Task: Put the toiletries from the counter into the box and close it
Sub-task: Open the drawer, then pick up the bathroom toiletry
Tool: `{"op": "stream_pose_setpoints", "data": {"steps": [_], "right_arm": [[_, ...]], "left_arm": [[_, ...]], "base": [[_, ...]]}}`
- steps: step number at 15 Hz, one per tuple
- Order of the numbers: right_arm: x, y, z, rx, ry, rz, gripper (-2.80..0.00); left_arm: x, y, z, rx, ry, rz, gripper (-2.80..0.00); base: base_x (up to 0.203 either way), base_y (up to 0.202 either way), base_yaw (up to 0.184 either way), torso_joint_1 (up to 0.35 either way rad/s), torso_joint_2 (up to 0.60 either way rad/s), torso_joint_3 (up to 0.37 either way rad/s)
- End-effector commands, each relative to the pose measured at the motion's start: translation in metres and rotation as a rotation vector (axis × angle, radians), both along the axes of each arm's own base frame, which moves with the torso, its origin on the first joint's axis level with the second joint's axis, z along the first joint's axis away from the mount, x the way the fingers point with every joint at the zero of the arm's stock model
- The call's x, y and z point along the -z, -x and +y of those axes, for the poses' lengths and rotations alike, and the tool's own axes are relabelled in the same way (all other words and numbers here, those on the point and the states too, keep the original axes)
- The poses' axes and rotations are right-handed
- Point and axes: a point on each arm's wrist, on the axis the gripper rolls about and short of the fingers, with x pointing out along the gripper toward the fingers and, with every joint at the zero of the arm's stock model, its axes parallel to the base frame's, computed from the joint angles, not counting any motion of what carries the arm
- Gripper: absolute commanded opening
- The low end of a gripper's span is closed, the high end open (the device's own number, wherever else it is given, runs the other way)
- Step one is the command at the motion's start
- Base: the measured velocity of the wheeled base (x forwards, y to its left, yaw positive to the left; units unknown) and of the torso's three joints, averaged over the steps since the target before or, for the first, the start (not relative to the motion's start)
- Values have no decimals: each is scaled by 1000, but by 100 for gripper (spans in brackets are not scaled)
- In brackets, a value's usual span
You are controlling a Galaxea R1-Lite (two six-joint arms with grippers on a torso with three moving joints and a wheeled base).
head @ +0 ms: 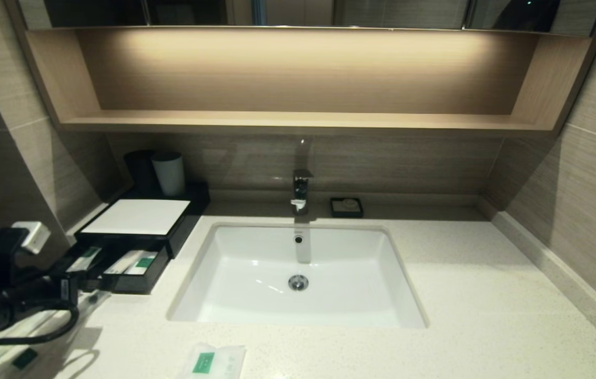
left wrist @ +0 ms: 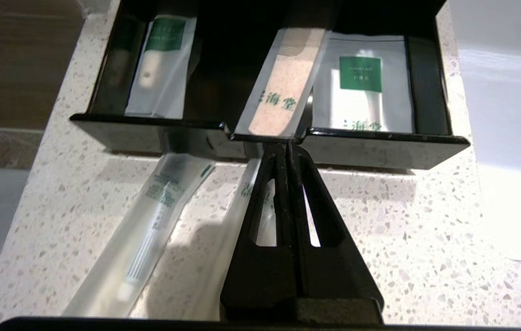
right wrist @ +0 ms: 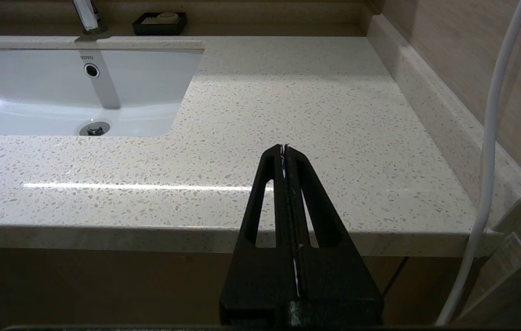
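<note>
- Nearest the robot, the flat white sachet with its green label lies on the counter at the front edge, in front of the sink. It looks light, thin and limp; a claw would likely need to catch one edge or slide it, since it lies flush on the stone.
- At the front left, two clear-wrapped toothbrushes lie side by side on the counter, just short of the drawer. They look light and slippery in their film, stiff along the length; a pinch across the middle seems safest.
- The left claw hovers over the right-hand toothbrush, its tips pressed together, empty, right at the drawer's front lip.
- The right claw is pressed together too, parked in front of the counter's right front edge, holding nothing.
- The black box sits on the counter left of the sink, its drawer pulled out. Inside are a small wrapped packet, a slim pale wrapped strip leaning on the front lip, and a white sachet.
- The counter is smooth, glossy speckled stone, so wrappers may skate when pushed.
- Beyond: the white sink, tap, soap dish, cups behind the box, and a lit wooden shelf on the wall.
</note>
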Motion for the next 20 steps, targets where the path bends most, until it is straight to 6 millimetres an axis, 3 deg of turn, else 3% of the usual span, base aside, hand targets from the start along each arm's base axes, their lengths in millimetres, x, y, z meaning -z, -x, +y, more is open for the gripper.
{"op": "stream_pose_setpoints", "data": {"steps": [1,4,10,14,17,20], "right_arm": [[0,0,0,0,0,0,-280],[0,0,0,0,0,1,-280],[0,0,0,0,0,0,-280],[0,0,0,0,0,1,-280],[0,0,0,0,0,1,-280],[0,0,0,0,0,-1,-280]], "left_arm": [[-12,7,8,-32,-26,-32,-280],[-19,3,23,-22,-133,-22,-280],[-24,21,52,-56,-298,37,-280],[-48,49,43,-57,-322,40,-280],[-62,75,37,-53,-220,140,-280],[-74,82,44,-56,-204,196,-280]], "base": [[0,0,0,0,0,0],[0,0,0,0,0,0],[0,0,0,0,0,0],[0,0,0,0,0,0],[0,0,0,0,0,0],[0,0,0,0,0,0]]}}
